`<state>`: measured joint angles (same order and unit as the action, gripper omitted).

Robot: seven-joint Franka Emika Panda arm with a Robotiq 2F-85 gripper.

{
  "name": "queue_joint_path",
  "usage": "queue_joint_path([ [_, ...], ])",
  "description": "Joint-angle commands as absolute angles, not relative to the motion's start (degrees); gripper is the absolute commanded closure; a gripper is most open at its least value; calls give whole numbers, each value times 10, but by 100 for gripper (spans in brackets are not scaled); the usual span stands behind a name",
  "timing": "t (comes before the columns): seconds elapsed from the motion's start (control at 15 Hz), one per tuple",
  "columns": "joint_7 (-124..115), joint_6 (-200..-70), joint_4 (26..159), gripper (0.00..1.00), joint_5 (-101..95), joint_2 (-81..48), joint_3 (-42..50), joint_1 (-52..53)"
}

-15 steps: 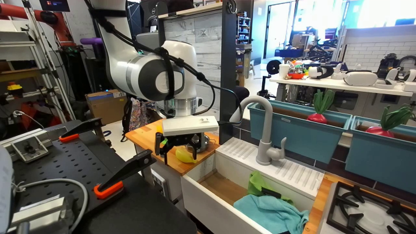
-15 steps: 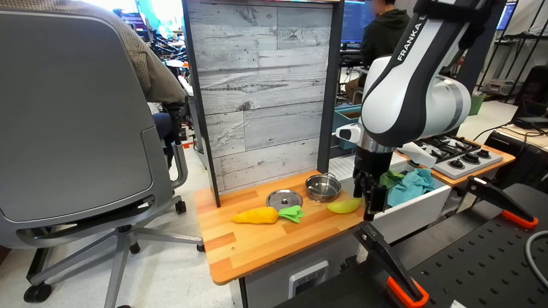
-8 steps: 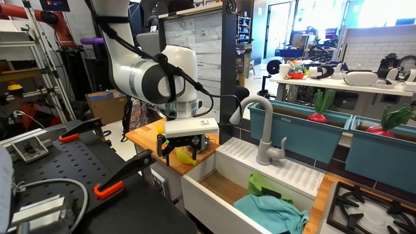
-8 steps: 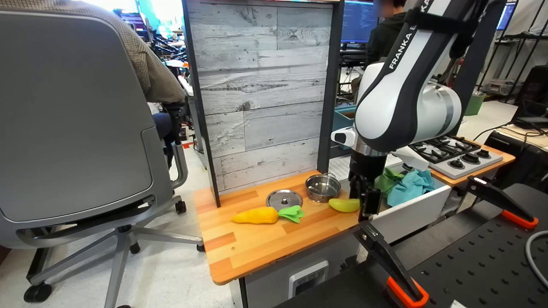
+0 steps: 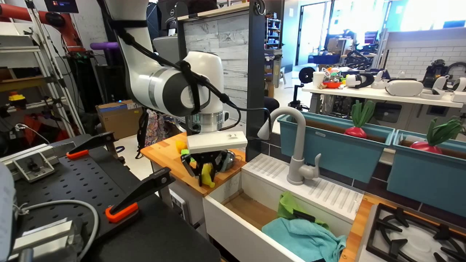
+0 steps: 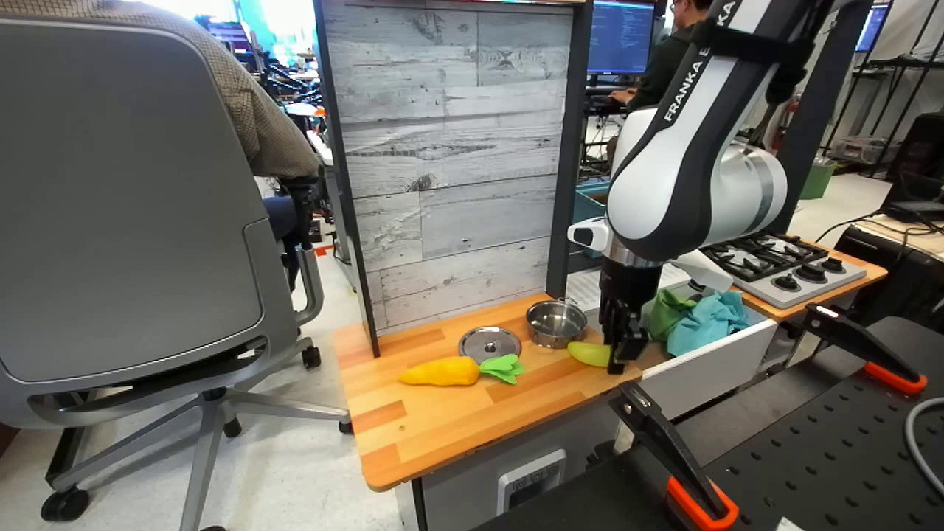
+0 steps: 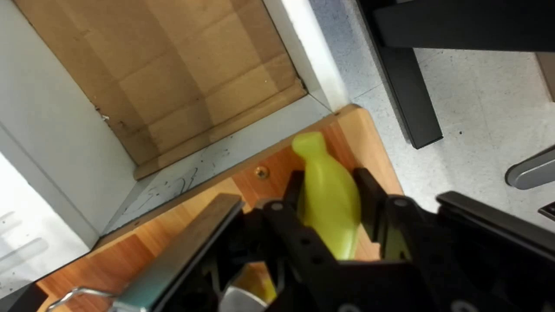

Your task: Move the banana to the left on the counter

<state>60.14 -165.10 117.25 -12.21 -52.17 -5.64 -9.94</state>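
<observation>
One arm (image 6: 664,195) bent, claw (image 7: 332,190) pointing down, gripping banana (image 6: 588,354)

Clasping the banana (image 5: 208,176) below and slightly left of mid-frame.
With the tool (image 5: 206,178) pointed down over the wooden tabletop (image 5: 164,151), just left of a partly hidden metal bowl (image 5: 229,161); toward the lower right, showing a turquoise cloth (image 5: 304,236) in the white sink (image 5: 240,233).
</observation>
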Motion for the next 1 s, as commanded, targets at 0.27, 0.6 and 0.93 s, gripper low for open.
queue_joint_path([
  [0.27, 589, -1619, 1179, 93, -148, -505, -44, -74],
  [0.6, 582, -1584, 1226, 93, -153, -452, -47, -54],
  [0.93, 573, -1561, 1265, 93, -170, -393, -50, -15],
])
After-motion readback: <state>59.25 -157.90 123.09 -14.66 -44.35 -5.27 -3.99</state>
